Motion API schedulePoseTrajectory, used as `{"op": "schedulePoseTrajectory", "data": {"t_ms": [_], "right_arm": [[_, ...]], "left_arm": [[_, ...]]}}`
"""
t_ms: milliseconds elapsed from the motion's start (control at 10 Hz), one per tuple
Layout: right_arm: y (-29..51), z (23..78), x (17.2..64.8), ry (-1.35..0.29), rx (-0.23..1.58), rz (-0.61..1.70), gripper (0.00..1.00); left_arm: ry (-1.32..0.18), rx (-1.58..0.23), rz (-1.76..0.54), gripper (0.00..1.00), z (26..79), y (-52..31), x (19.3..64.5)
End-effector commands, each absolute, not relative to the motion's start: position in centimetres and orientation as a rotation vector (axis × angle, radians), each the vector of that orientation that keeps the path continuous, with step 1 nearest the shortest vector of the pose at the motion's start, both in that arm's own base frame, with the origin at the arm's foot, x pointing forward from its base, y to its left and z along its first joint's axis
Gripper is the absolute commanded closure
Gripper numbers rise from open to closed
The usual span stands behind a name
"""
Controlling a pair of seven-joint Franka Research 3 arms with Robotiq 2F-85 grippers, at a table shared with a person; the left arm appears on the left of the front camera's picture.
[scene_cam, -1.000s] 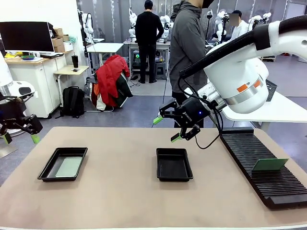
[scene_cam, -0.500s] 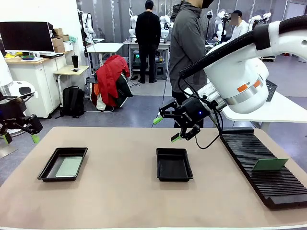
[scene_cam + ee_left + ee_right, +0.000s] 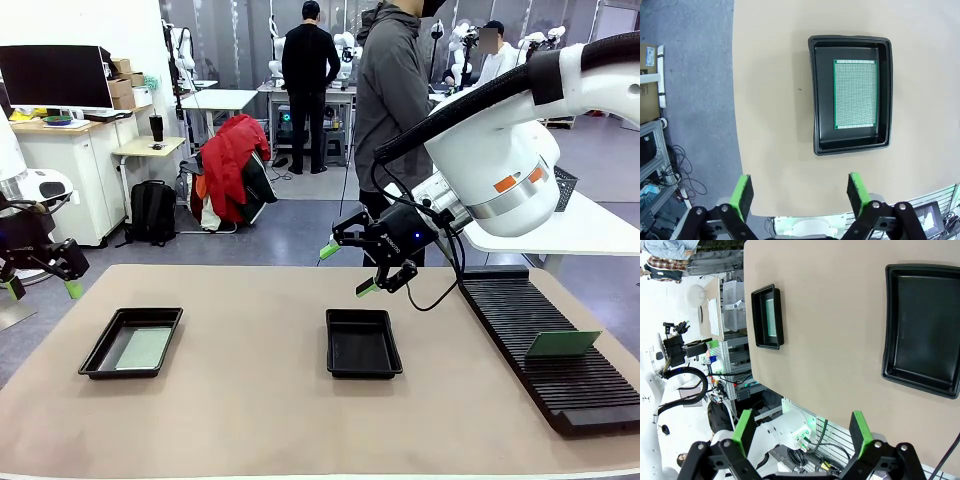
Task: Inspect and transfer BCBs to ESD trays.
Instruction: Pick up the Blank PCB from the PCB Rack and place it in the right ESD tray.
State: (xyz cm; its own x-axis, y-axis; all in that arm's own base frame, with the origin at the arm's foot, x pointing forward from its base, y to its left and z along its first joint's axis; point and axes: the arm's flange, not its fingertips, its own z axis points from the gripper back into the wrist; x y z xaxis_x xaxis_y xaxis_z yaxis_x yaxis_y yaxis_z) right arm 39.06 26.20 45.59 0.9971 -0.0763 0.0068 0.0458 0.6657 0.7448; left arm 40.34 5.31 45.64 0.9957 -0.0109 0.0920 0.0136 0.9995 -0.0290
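With a flat BCB (image 3: 144, 349) in the left ESD tray (image 3: 96, 358), the middle ESD tray (image 3: 331, 345) empty, and your left gripper (image 3: 43, 288) and right gripper (image 3: 348, 270) spread empty, you probably next fetch the propped BCB (image 3: 563, 343) from the right rack (image 3: 510, 305).

No writing can be read for certain. The small white print on the body of the right gripper (image 3: 347, 270) is too fine to make out. The orange stickers (image 3: 507, 184) on the right arm (image 3: 480, 130) show no legible marks, and the label on the cardboard box (image 3: 649, 55) is blurred
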Motion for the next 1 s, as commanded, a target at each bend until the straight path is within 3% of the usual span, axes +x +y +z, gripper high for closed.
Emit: {"op": "schedulePoseTrajectory", "data": {"t_ms": [0, 900], "right_arm": [[26.24, 45.59, 39.10, -0.036, 0.835, -0.073, 0.00], [26.24, 45.59, 39.10, -0.036, 0.835, -0.073, 0.00]], "left_arm": [[-0.092, -0.031, -0.019, 0.00, 45.45, 5.43, 40.28], [-0.092, -0.031, -0.019, 0.00, 45.45, 5.43, 40.28]]}}
